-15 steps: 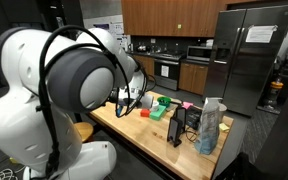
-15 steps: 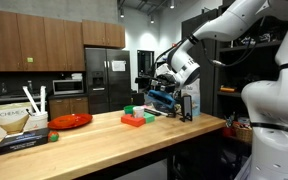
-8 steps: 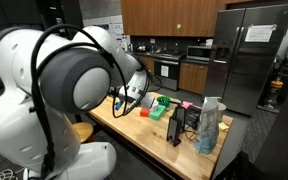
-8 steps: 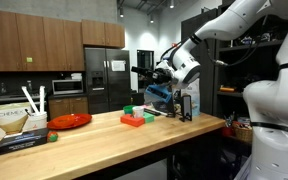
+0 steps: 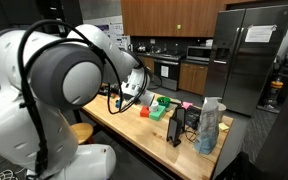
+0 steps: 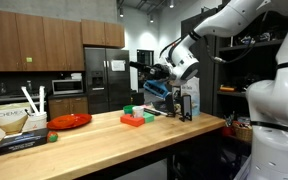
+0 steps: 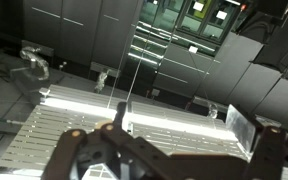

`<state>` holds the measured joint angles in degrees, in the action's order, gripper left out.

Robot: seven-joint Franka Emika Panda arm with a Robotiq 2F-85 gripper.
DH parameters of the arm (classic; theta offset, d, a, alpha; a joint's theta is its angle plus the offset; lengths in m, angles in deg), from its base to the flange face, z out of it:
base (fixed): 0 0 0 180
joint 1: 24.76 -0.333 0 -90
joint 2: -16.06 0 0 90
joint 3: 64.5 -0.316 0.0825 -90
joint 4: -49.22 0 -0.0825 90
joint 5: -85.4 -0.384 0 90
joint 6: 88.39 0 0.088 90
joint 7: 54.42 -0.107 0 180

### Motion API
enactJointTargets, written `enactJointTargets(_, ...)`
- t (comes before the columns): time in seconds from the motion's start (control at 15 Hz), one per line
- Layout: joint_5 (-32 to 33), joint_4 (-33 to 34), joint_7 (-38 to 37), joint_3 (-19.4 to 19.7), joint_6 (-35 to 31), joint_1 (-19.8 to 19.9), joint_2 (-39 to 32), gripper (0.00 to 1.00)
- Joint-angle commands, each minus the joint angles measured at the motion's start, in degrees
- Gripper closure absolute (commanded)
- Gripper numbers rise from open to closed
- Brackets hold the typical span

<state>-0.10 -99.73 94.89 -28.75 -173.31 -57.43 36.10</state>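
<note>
My gripper (image 6: 146,70) hangs in the air well above the wooden counter (image 6: 104,135), tipped sideways toward the kitchen. It touches nothing. The nearest things below it are a green block and a red block side by side, with a small white cup. In the wrist view only the dark finger links show along the bottom edge, spread wide, with nothing between them at the gripper (image 7: 164,162). Beyond them are bright slatted panels and dark cabinet fronts.
A black stand (image 5: 179,126) and a clear bag (image 5: 212,126) sit at one end of the counter. A red bowl (image 6: 71,121), a Chemex box (image 6: 12,121) and a flat black box (image 6: 24,141) stand at the other end. A steel fridge (image 5: 249,55) stands behind.
The wrist has risen and swung away from the black stand, toward the kitchen side. The things on the counter have not moved.
</note>
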Motion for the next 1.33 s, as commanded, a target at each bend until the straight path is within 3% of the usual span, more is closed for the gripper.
enactJointTargets(0.0, 3.83, 2.69, -0.04, 0.79, -0.89, -0.54, 7.89, 0.00)
enactJointTargets(0.13, 7.90, 4.44, -0.12, 2.81, -0.61, -2.62, 11.44, 0.00)
enactJointTargets(0.27, 12.66, 5.58, -0.14, 6.39, -2.22, -7.30, 16.13, 0.00)
enactJointTargets(0.47, 23.97, 6.86, -0.12, 15.68, -6.80, -19.96, 24.41, 0.00)
enactJointTargets(0.8, 48.44, 8.01, -0.05, 28.83, -16.69, -40.81, 37.44, 0.00)
enactJointTargets(0.87, 41.85, 7.30, -0.05, 25.16, -13.06, -33.69, 31.46, 0.00)
enactJointTargets(1.0, 42.89, 7.11, -0.35, 27.49, -14.09, -37.03, 33.35, 0.00)
enactJointTargets(1.27, 42.70, 7.06, -0.36, 26.25, -13.82, -34.96, 32.84, 0.00)
